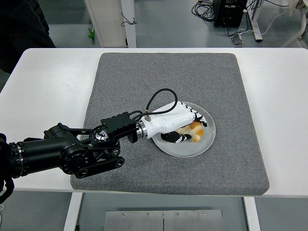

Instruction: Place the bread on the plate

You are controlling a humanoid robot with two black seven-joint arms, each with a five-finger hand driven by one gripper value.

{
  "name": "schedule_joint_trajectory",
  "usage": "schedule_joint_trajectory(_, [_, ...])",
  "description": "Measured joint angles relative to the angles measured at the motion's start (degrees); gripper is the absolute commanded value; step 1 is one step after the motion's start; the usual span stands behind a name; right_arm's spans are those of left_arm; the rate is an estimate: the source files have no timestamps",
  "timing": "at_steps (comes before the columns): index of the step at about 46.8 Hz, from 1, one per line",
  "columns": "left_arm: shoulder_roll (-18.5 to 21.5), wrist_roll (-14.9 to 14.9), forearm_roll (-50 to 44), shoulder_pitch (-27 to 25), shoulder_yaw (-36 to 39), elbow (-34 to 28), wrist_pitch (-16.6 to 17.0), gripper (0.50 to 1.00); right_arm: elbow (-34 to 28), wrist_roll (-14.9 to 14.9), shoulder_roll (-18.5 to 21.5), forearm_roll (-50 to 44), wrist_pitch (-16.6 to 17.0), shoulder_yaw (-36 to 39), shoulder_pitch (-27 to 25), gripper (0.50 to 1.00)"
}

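Observation:
A golden-brown piece of bread [196, 131] lies on the white round plate [188, 152], right of the plate's middle. My left hand [185, 129], white with black fingertips, reaches in from the left over the plate. Its fingers curl over the top of the bread and the thumb [172, 137] lies under it on the near side, so the hand is shut on the bread. Most of the bread is hidden by the hand. The black forearm [72, 151] rests low over the grey mat. The right arm is out of view.
The plate sits on a large grey mat [144, 77] that covers the middle of the white table [48, 86]. A person in dark clothes [21, 29] stands at the top left. Table legs and cables show on the floor beyond.

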Motion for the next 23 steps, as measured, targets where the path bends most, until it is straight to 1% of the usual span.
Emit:
schedule_joint_trajectory(2, [-0.08,0.01,0.00,0.01,0.00,0.02,0.00,0.640,0.01,0.00,0.00,0.00,0.00,0.00,0.04,1.000])
schedule_joint_trajectory(4, [-0.10,0.01,0.00,0.01,0.00,0.02,0.00,0.670,0.00,0.00,0.00,0.00,0.00,0.00,0.05,1.000])
schedule_joint_trajectory(10, [-0.19,0.01,-0.13,0.02,-0.04,0.02,0.00,0.852,0.00,0.00,0.00,0.00,0.00,0.00,0.06,1.000])
schedule_joint_trajectory(13, [-0.20,-0.27,-0.17,0.01,-0.09,0.01,-0.01,0.916,-0.01,0.00,0.00,0.00,0.00,0.00,0.04,1.000])
schedule_joint_trajectory(17, [-0.21,-0.58,-0.44,-0.08,-0.24,-0.10,-0.02,0.954,0.00,0.00,0.00,0.00,0.00,0.00,0.06,1.000])
schedule_joint_trajectory(23, [0.15,-0.96,-2.19,-0.41,-0.34,-0.78,-0.08,0.960,0.00,0.00,0.00,0.00,0.00,0.00,0.06,1.000])
